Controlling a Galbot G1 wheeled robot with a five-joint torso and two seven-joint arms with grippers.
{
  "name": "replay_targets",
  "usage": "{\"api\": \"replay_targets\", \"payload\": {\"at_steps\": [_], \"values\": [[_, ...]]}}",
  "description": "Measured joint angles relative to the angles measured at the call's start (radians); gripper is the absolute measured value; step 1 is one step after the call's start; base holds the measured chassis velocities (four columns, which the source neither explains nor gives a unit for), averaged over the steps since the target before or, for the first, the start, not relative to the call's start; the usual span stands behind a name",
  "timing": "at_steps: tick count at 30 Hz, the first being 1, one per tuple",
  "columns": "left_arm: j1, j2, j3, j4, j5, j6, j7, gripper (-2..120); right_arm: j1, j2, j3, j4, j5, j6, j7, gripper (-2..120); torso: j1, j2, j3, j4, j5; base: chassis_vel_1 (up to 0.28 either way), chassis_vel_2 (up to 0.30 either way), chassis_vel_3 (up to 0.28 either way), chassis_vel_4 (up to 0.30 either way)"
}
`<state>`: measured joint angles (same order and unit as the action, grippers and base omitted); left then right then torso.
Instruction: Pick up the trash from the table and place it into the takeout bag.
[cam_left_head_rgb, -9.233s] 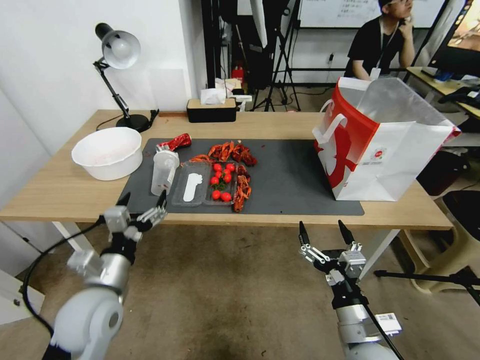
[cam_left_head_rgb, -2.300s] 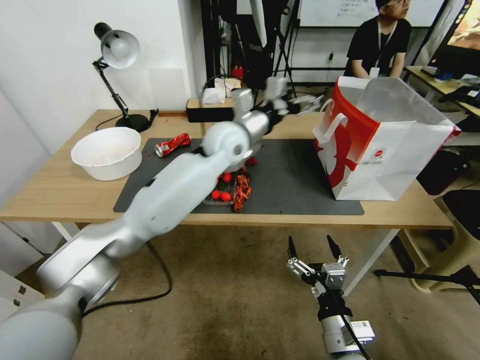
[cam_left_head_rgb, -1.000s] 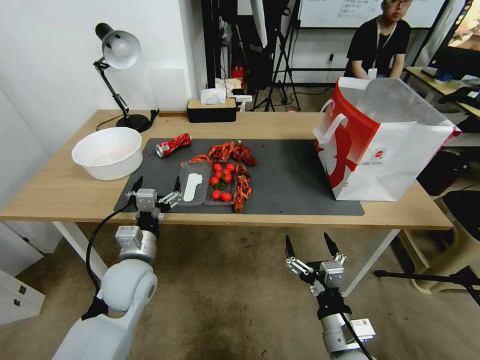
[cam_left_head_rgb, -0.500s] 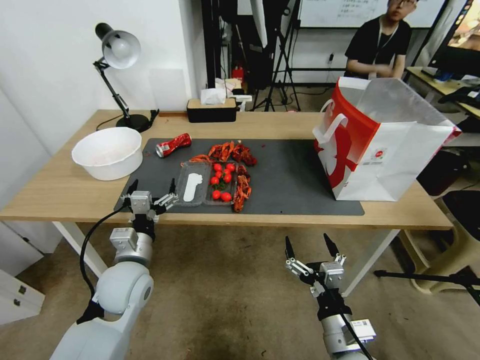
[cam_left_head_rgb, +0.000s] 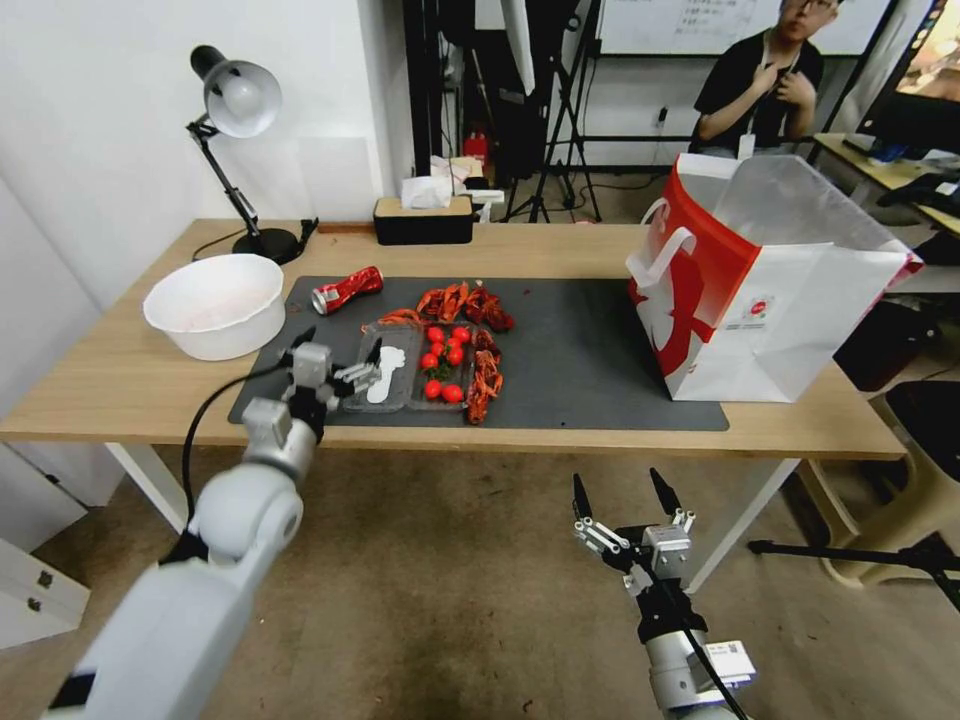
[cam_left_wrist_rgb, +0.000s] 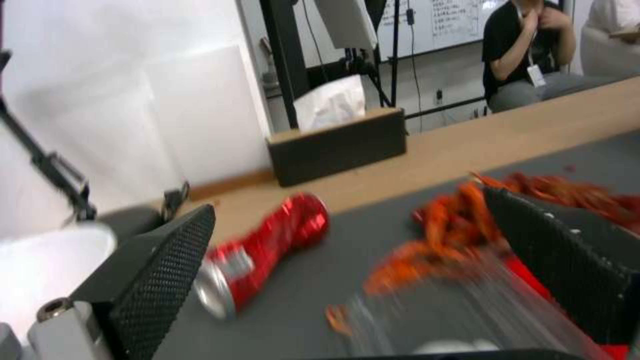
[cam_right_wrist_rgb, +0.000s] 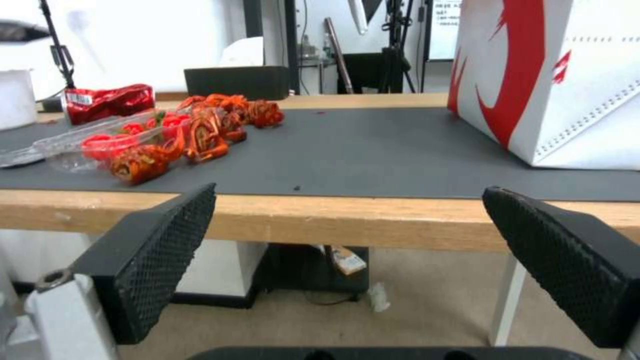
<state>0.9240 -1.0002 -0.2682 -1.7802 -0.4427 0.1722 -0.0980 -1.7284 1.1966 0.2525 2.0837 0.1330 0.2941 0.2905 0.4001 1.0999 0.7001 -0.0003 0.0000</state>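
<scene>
Grippers come first, low in the head view: the right gripper (cam_left_head_rgb: 627, 487) hangs at the bottom centre of the frame, below the table's front edge, its two black fingers spread wide with nothing between them. The left gripper (cam_left_head_rgb: 338, 350) sits in the middle left, over the front left part of the dark grey mat (cam_left_head_rgb: 590, 350), just beside a clear plastic tray (cam_left_head_rgb: 385, 385); its fingers are also parted wide and hold nothing. In the left wrist view those fingers (cam_left_wrist_rgb: 160, 270) frame the crushed red can (cam_left_wrist_rgb: 267, 250), which lies on its side on the mat, apart from both pads.

On the table (cam_left_head_rgb: 120, 380), the tray holds a white flat piece and small red tomatoes (cam_left_head_rgb: 443, 362), with red crayfish shells (cam_left_head_rgb: 465, 303) along its right side and behind it. The can (cam_left_head_rgb: 346, 289) lies further back, toward the upper left of the mat. A white bowl (cam_left_head_rgb: 215, 305) stands on bare wood to the left of the mat.

The takeout bag (cam_left_head_rgb: 770, 280) stands upright and open at the right of the frame, on the mat's right end, well apart from the can. At the far edge, a black tissue box (cam_left_head_rgb: 422, 220) and a desk lamp (cam_left_head_rgb: 235, 110) stand.
</scene>
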Motion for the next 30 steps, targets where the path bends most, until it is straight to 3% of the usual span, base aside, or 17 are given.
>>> {"api": "replay_targets", "payload": {"at_steps": [6, 7, 11, 15, 18, 26, 30], "values": [[-0.175, 0.050, 0.084, 0.097, -0.052, 0.072, 0.025, 100, 0.000, 0.004, 0.000, 0.000, -0.003, 0.000, 0.000, 100, 0.000, 0.000, 0.000, 0.0002, 0.0000, 0.000, 0.000, 0.000, 0.000], [-0.241, 0.067, 0.123, 0.122, -0.077, 0.137, 0.040, 100, -0.003, 0.005, 0.001, 0.002, -0.003, 0.000, 0.000, 100, 0.000, 0.000, 0.000, 0.0003, -0.0001, 0.000, 0.000, 0.000, 0.000], [-0.371, 0.076, 0.212, 0.206, -0.093, 0.193, 0.073, 100, -0.010, 0.007, 0.009, 0.004, -0.004, 0.000, 0.000, 100, 0.000, 0.000, 0.000, 0.0004, -0.0002, 0.000, 0.000, 0.000, 0.000], [-0.458, 0.072, 0.282, 0.267, -0.098, 0.203, 0.090, 100, -0.015, 0.008, 0.013, 0.006, -0.004, 0.001, 0.000, 100, 0.000, 0.000, 0.000, 0.0001, -0.0001, 0.000, 0.000, 0.000, 0.000], [-0.561, 0.064, 0.368, 0.322, -0.100, 0.267, 0.123, 100, -0.021, 0.008, 0.020, 0.010, -0.004, 0.004, 0.001, 100, 0.000, 0.000, 0.000, 0.0000, 0.0000, 0.000, 0.000, 0.000, 0.000], [-0.672, 0.032, 0.463, 0.460, -0.047, 0.333, 0.166, 100, -0.030, 0.011, 0.023, 0.010, -0.004, 0.010, 0.001, 100, 0.000, 0.000, 0.000, 0.0003, 0.0000, 0.000, 0.000, 0.000, 0.000], [-0.728, 0.021, 0.494, 0.566, -0.001, 0.375, 0.253, 100, -0.034, 0.011, 0.027, 0.010, -0.004, 0.017, 0.001, 100, 0.000, 0.000, 0.000, 0.0004, -0.0002, 0.000, 0.000, 0.000, 0.000]]}}
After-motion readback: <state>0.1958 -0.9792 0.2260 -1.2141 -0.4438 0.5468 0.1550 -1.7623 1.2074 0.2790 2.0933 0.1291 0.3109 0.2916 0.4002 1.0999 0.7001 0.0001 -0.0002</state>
